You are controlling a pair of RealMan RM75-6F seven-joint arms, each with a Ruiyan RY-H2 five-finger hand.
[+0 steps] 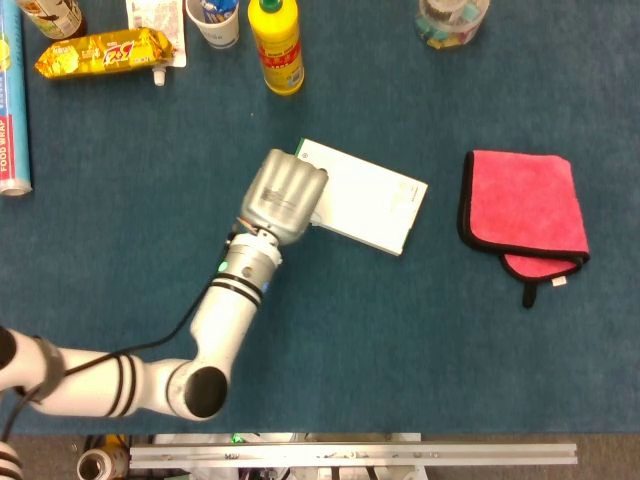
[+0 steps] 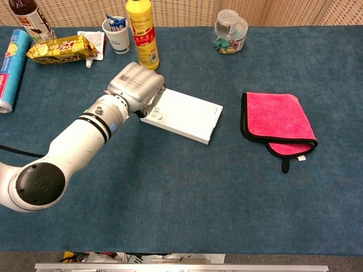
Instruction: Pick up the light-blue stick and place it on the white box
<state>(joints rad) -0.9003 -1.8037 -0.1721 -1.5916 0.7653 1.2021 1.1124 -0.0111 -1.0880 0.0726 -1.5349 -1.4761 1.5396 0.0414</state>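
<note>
My left hand (image 2: 138, 86) is closed around the stick (image 2: 154, 113), which pokes out below my fingers. It hangs over the left end of the box (image 2: 187, 115), mid-frame. I only need to go down and let go.

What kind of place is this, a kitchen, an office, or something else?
Probably a robot lab's test table, not a kitchen. A blue cloth-covered table holds an odd mix: a yellow bottle, a white box, a pink cloth. The robot's left hand reaches over the box.
</note>
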